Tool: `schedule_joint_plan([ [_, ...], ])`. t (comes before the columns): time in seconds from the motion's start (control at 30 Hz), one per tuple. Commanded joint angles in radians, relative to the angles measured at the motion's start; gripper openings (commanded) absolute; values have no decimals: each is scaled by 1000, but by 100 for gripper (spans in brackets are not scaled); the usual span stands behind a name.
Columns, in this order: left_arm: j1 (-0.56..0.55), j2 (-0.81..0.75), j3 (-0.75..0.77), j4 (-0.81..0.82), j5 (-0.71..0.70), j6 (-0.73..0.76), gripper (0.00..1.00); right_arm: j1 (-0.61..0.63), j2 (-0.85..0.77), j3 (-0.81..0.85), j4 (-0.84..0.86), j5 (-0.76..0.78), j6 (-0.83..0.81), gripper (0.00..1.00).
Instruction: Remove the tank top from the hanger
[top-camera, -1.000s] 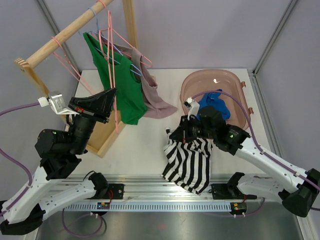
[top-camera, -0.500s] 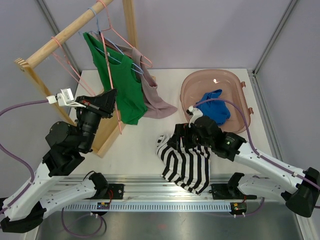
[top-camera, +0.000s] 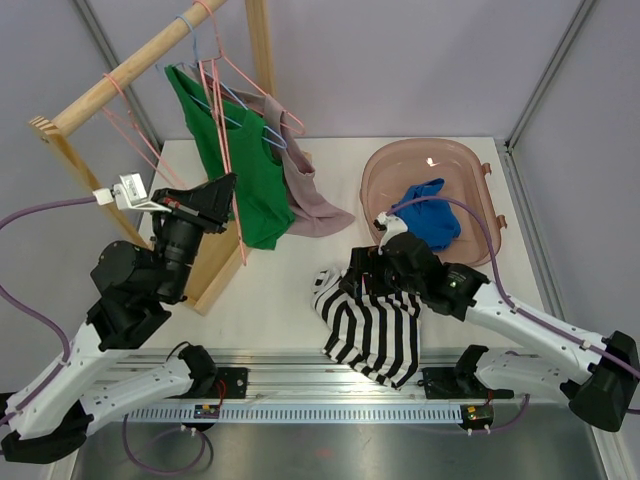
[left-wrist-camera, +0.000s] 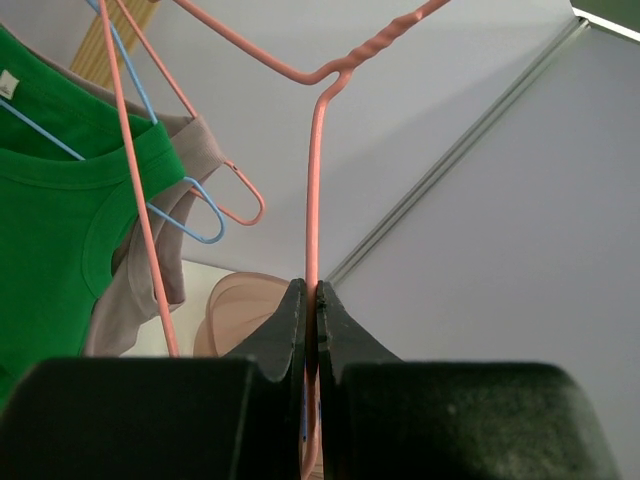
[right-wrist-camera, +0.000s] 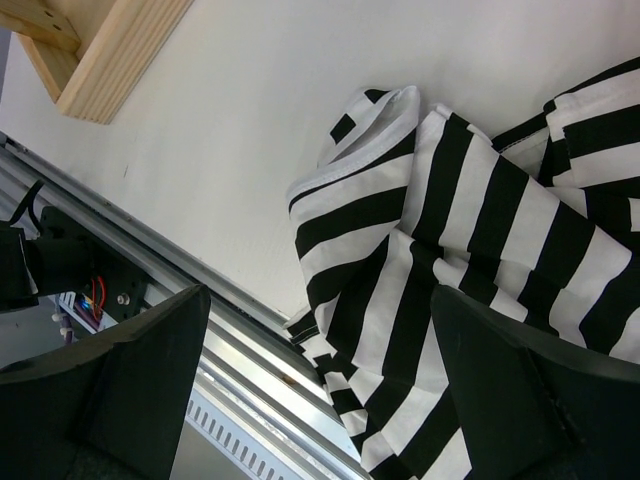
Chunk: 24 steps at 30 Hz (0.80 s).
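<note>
Left pincer (left-wrist-camera: 310, 300) is clenched on the thin wire of a bare pink hanger (left-wrist-camera: 313, 180) at the far left of the scene, the jaws pressed flat together with only the wire between them. From the overhead view I see that hanger slanting up toward the rod of the wooden rack (top-camera: 130, 70). Just right of it a green top (top-camera: 250, 180) hangs from a blue hanger (left-wrist-camera: 195, 215), with a grey-beige garment (top-camera: 305, 200) draped behind it and trailing onto the table (top-camera: 290, 290).

Further right, near the front edge, the striped tank top (top-camera: 375, 335) lies crumpled on the table, well apart from the pink hanger, its near hem spilling over the metal rail (top-camera: 300, 375). The right pincer (right-wrist-camera: 318, 300) hovers just above its far left corner, fingers (right-wrist-camera: 130, 380) spread wide and gripping nothing. At the far right sits a pink basin (top-camera: 470, 170) holding a blue cloth (top-camera: 430, 215).
</note>
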Motion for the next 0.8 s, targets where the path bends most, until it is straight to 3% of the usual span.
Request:
schedule_joint_plan([
  [0.0, -4, -40, 18, 48, -95, -25, 0, 10, 11, 38, 25, 25, -17, 99],
  [0.27, -4, -100, 5, -7, -218, -75, 0, 10, 28, 40, 37, 23, -21, 100],
  [0.6, 2, 132, 229, -89, -504, -4, 0, 10, 67, 25, 96, -21, -8, 99],
  [0.63, 82, 187, 284, -107, -422, -23, 0, 8, 74, 20, 96, -29, -7, 100],
  [0.67, 83, 208, 310, -107, -421, -23, 0, 10, 76, 20, 96, -29, -7, 100],
  [0.73, 189, 252, 372, -245, -237, -167, 0, 10, 77, 15, 96, -28, -5, 100],
  [0.77, 295, 269, 402, -279, -179, -208, 0, 10, 73, 14, 96, -31, -5, 99],
])
